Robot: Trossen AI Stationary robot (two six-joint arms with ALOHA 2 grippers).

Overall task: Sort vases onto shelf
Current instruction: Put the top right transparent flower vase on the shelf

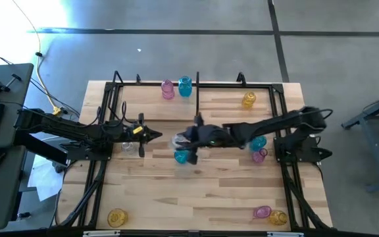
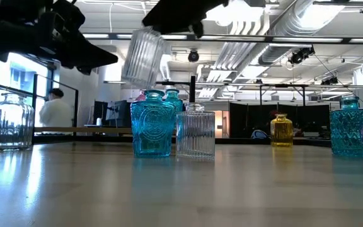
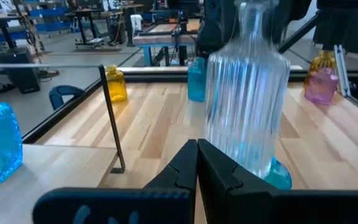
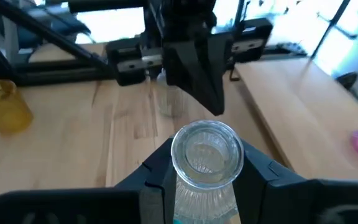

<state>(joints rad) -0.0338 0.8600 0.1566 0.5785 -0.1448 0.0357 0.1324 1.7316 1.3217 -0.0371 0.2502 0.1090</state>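
Your right gripper (image 4: 207, 177) has its fingers clamped round the neck of a clear ribbed vase (image 2: 142, 58), hanging it in the air mid-table over a teal vase (image 2: 152, 129) and another clear vase (image 2: 195, 131), with your left gripper (image 1: 155, 135) pinched shut just beside it.

Left arm: I see it reaching in from its side, left gripper (image 1: 155, 135) raised above the table, fingers pressed together, empty.
Right arm: I see it stretched toward centre, right gripper (image 4: 205, 171) clamping a clear ribbed vase (image 4: 207, 163) aloft.
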